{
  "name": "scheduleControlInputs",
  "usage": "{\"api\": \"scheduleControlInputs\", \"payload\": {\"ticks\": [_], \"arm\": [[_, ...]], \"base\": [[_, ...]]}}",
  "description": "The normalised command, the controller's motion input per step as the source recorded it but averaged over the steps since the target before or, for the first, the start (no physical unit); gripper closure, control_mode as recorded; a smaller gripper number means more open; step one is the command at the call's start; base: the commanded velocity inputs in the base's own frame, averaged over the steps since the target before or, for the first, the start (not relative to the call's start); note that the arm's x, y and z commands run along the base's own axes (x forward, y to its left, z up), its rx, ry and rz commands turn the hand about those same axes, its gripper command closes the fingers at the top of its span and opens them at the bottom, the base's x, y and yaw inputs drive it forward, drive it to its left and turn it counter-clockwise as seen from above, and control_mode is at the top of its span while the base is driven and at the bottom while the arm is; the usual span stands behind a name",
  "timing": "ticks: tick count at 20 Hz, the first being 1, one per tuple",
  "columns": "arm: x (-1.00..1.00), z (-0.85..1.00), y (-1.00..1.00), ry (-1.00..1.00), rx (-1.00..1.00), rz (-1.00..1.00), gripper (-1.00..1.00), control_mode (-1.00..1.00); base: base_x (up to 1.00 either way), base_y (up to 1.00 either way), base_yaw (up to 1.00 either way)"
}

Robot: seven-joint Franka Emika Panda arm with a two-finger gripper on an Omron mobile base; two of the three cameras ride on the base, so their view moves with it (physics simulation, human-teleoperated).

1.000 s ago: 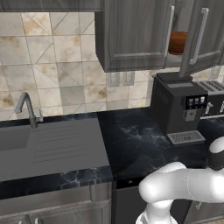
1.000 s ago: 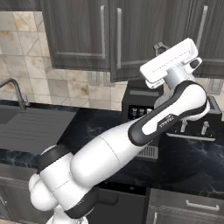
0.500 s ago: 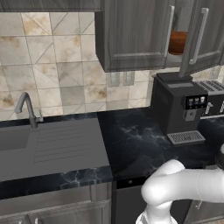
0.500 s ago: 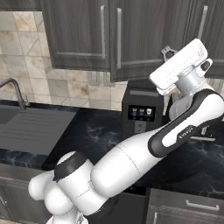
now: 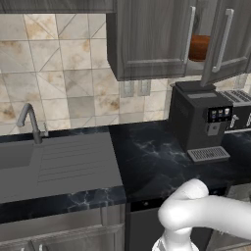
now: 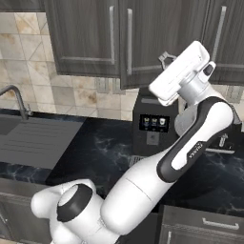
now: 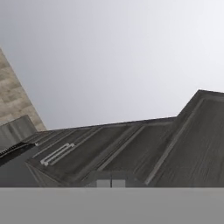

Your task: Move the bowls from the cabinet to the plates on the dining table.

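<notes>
A bowl sits inside the wall cabinet, behind its part-open door. Below stands a coffee machine on the tabletop, the sink to its left.

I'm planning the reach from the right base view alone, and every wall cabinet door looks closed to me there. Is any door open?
Observer: Yes. In the left base view the cabinet has one door swung ajar, above the coffee machine.
Operator: Is anything visible in the gap?
Observer: A brown bowl shows just inside, behind that door's edge.
Operator: Is the gripper ready to grasp it?
Observer: Not yet. In the hand view the gripper is shut, and it points up along the cabinet fronts rather than at the bowl.
</notes>
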Motion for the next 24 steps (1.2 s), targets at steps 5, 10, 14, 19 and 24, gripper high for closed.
{"api": "scheduleControlInputs", "payload": {"ticks": [5,10,14,19,24], "arm": [[-0.02,0.0,0.69,0.0,0.0,-0.01,1.0,-1.0],[0.0,0.0,0.67,0.02,0.0,-0.03,1.0,-1.0],[0.0,-0.01,0.65,0.06,0.0,-0.05,1.0,-1.0],[0.0,-0.06,0.64,0.12,0.02,-0.05,1.0,-1.0],[0.0,-0.03,0.54,0.17,0.05,-0.03,1.0,-1.0]], "base": [[0.0,0.0,0.0],[0.0,0.0,0.0],[0.0,0.0,0.0],[0.0,0.0,0.0],[0.0,0.0,0.0]]}}
